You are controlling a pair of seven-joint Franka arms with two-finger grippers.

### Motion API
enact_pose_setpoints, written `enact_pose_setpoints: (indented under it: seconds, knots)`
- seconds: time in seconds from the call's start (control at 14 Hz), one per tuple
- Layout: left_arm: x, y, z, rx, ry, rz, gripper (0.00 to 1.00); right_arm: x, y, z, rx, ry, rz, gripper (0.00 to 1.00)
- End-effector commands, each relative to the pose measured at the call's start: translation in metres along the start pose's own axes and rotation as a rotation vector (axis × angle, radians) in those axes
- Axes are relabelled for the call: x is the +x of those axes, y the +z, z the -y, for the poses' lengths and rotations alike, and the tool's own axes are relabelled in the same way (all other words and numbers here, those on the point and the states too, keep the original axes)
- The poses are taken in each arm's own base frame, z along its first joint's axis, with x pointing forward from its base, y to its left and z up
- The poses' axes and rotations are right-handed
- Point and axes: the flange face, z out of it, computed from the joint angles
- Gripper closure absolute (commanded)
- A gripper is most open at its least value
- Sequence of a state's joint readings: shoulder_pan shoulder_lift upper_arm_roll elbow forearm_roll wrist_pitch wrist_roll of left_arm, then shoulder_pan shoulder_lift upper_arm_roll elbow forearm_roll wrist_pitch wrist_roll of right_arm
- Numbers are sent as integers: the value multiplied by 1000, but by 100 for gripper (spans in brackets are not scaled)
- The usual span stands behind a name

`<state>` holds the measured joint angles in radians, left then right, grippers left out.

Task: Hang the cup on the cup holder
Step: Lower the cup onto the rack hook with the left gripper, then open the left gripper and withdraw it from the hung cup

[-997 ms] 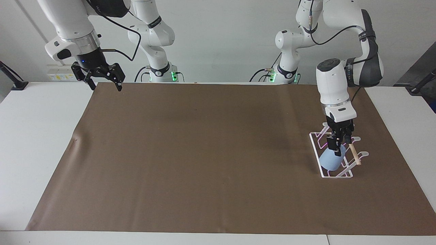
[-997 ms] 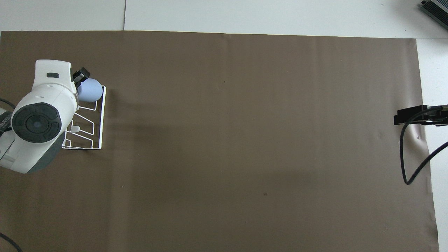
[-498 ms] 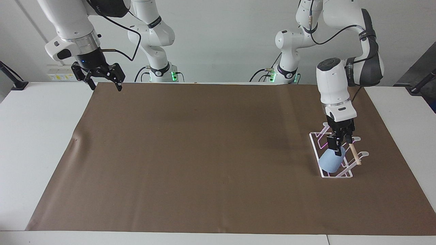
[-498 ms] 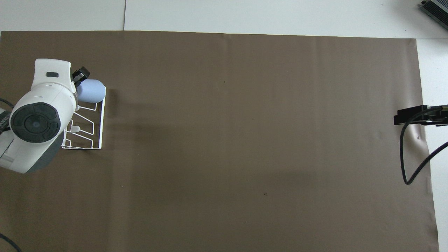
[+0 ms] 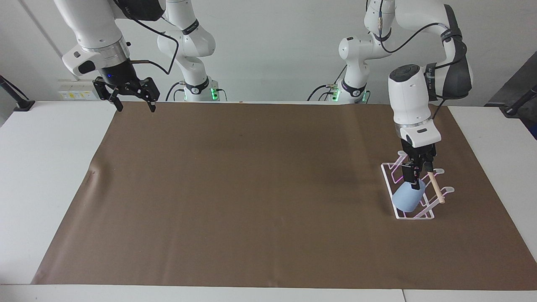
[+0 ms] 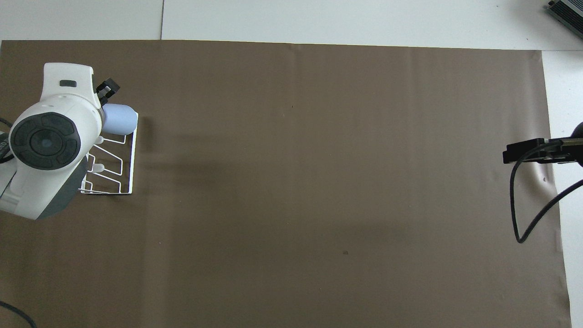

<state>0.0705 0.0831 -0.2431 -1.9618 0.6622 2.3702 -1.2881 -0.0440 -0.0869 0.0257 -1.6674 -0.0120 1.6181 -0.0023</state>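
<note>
1. Facing view: the small matte light-blue tapered cup [image 5: 407,198] sits tilted on a prong of the white wire cup holder [image 5: 413,216] with its light wooden dowel [image 5: 434,188], at the left arm's end of the table. The left gripper [image 5: 415,180] is just above the cup's upper end; whether its fingers grip it I cannot tell.
2. To finish well, I judge the gripper should let go fully, then lift straight up, clear of the dowel just beside it, so the cup is not dragged off.
3. The right gripper [image 5: 133,100] waits spread open over the brown mat's [image 5: 235,188] edge, well apart.
4. Overhead view: the left arm's body covers much of the rack [image 6: 132,155]; the cup [image 6: 120,119] shows at the rack's end farther from the robots. Nothing else lies on the mat [image 6: 319,182].
</note>
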Motion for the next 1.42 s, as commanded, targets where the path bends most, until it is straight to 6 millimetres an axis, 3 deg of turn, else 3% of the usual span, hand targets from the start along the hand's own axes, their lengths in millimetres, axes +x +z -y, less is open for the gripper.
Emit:
enact_pose_setpoints:
  seconds: [0.0,0.64,0.85,1.35]
  knots:
    - [6,-8,-4,16,18,54,4,-8,3,0,12,18,1,0]
    - [19,-26,-1,4,71,168,4,-8,4,1,12,20,-7,0]
    - [30,-31,3,-28,207,231,3,-9,4,1,12,22,-1,0]
    - [73,-48,37,-108,525,389,0,-8,4,-1,12,22,-7,0]
